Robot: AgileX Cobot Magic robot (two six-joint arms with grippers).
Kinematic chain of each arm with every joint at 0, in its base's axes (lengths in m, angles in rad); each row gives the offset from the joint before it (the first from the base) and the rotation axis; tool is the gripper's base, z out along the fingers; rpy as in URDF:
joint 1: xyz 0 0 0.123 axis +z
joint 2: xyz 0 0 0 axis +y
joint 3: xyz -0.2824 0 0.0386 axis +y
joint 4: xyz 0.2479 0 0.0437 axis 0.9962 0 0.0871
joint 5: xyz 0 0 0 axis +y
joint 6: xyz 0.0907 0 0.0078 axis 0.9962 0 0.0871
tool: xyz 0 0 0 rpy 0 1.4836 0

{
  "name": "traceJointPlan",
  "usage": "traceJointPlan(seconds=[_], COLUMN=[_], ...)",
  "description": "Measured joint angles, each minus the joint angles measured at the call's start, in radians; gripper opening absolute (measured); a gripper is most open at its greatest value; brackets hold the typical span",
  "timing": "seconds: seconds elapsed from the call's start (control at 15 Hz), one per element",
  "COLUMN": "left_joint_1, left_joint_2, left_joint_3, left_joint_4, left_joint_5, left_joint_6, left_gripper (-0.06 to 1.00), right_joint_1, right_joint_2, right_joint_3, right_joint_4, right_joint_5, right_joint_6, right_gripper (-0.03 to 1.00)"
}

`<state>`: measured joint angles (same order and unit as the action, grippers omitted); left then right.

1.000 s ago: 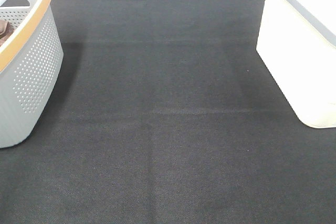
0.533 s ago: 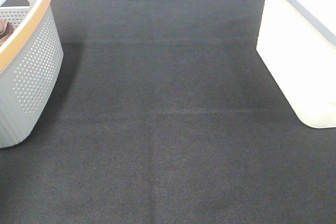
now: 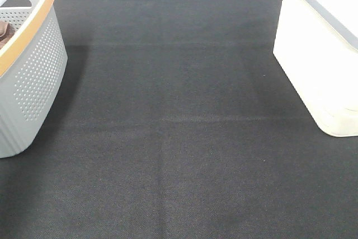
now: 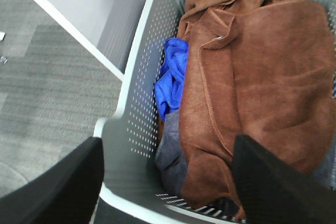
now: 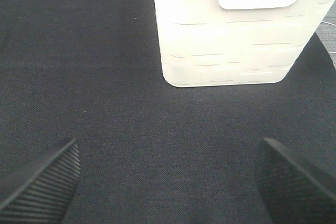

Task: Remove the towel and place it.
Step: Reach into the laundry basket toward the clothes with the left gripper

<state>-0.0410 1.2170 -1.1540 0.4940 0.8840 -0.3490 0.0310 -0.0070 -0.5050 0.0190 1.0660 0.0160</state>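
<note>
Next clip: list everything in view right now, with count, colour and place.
mat: 1, black, covers the work surface
basket: 1, grey, perforated, orange rim, left edge of mat
bin: 1, white, grey rim, right edge of mat
towel: 1, rust-brown, crumpled on top inside basket
blue cloth: 1, blue, between towel and basket wall
grey cloth: 1, grey, partly under towel
left gripper: 1, black, open, above basket
right gripper: 1, black, open, over mat, facing bin

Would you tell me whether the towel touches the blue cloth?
Touching. The left wrist view shows the towel lying with its hem over the blue cloth in the basket.
</note>
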Motion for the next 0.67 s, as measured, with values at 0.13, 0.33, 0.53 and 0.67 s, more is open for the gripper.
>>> traceJointPlan(seconds=[0.13,0.33,0.53,0.67], left_joint_1=[0.0,0.0,0.0,0.0], left_joint_2=[0.107,0.211,0.373,0.467], left_joint_3=[-0.093,-0.18,-0.322,-0.397], left_joint_4=[0.005,0.006,-0.006,-0.022], left_joint_5=[0.051,0.094,0.125,0.151], left_joint_6=[0.035,0.071,0.15,0.187], left_gripper=[0.66,0.66,0.66,0.66], right_joint_1=[0.0,0.0,0.0,0.0], right_joint_2=[0.0,0.0,0.0,0.0], right_joint_3=[0.0,0.0,0.0,0.0], right_joint_4=[0.0,0.0,0.0,0.0], right_joint_5=[0.0,0.0,0.0,0.0], right_joint_6=[0.0,0.0,0.0,0.0], right_gripper=[0.85,0.85,0.85,0.85])
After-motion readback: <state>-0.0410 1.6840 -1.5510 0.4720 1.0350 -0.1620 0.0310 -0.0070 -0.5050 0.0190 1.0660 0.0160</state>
